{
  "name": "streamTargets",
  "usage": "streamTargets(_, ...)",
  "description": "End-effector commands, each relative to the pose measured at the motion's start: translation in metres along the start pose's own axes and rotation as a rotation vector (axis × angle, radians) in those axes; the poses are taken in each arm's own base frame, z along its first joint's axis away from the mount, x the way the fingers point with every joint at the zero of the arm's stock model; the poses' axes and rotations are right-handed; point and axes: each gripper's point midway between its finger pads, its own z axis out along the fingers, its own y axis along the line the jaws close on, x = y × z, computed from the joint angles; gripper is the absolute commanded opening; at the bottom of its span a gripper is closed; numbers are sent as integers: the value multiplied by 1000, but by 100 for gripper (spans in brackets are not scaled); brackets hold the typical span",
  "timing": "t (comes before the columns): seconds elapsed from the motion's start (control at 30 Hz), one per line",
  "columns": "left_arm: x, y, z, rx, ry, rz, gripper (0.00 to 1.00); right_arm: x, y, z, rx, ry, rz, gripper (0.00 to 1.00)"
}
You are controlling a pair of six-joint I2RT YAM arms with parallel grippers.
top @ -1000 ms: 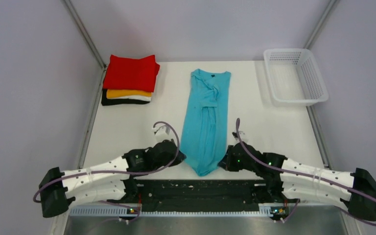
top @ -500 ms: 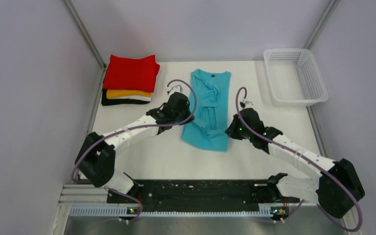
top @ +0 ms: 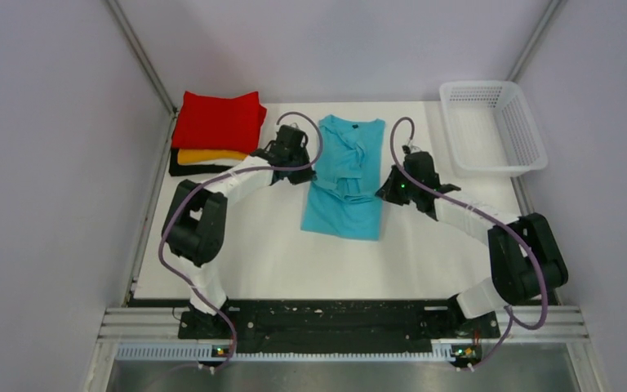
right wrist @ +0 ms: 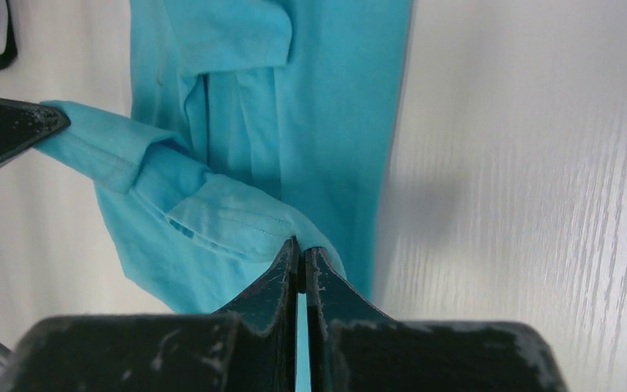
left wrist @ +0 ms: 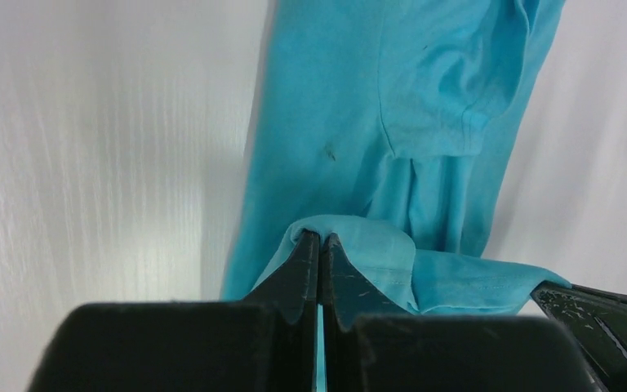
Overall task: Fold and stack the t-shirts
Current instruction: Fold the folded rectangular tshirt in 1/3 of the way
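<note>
The turquoise t-shirt (top: pixel 343 192) lies lengthwise in the middle of the white table, its bottom half doubled up over itself. My left gripper (top: pixel 309 173) is shut on the hem at the shirt's left edge; in the left wrist view (left wrist: pixel 320 238) the cloth wraps over the closed tips. My right gripper (top: pixel 382 193) is shut on the hem at the right edge, also shown in the right wrist view (right wrist: pixel 300 245). Both hold the hem above the shirt's middle. A stack of folded shirts, red (top: pixel 217 121) over orange, white and black, sits at the back left.
A white mesh basket (top: pixel 494 126) stands at the back right corner. Grey walls close in the table on the left, right and back. Both arms stretch far forward across the table.
Both grippers have carried the shirt's bottom hem from the near edge up toward the collar, doubling the shirt over. The arms are now stretched further toward the back.
</note>
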Motion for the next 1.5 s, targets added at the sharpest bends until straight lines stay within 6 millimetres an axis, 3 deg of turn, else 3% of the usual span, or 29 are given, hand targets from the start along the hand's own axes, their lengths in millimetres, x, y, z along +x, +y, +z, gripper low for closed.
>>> streamTargets(0.0,-17,-11,10,48,16,30,0,-43,15,12,-95,-78,-22,0)
streamTargets(0.27,-32,3,30,24,20,12,2,-51,-2,46,-70,-56,-10,0)
streamTargets(0.33,-28,1,34,41,45,19,17,-52,-5,52,-61,-54,-15,3)
streamTargets(0.4,-23,1,38,52,68,17,37,-53,-6,57,-60,-57,-20,13)
streamTargets(0.5,-24,-2,36,61,68,26,61,-57,-7,59,-48,-58,-24,45)
streamTargets(0.57,-27,-4,29,63,60,30,71,-59,-7,56,-37,-65,-26,59)
streamTargets(0.67,-32,-2,13,49,21,33,96,-60,-14,46,5,-84,-25,95)
streamTargets(0.8,-29,7,-13,26,-22,29,99,-52,-15,18,10,-107,-19,99)
streamTargets(0.87,-23,16,-27,7,-37,22,99,-38,-12,5,-23,-94,-16,99)
streamTargets(0.93,-11,19,-44,19,-33,18,99,-14,-14,-8,-47,-53,-14,99)
streamTargets(1.0,17,33,-51,15,9,13,99,1,-10,-20,-74,-36,-25,99)
streamTargets(1.1,52,52,-66,3,42,-14,99,18,16,-31,-174,-26,-95,99)
streamTargets(1.23,91,71,-86,5,59,-41,99,32,68,-28,-342,25,-193,99)
streamTargets(1.4,118,99,-106,-45,42,-68,99,39,113,17,-435,102,-233,99)
streamTargets(1.47,126,110,-112,-79,44,-78,99,33,129,37,-473,117,-217,99)
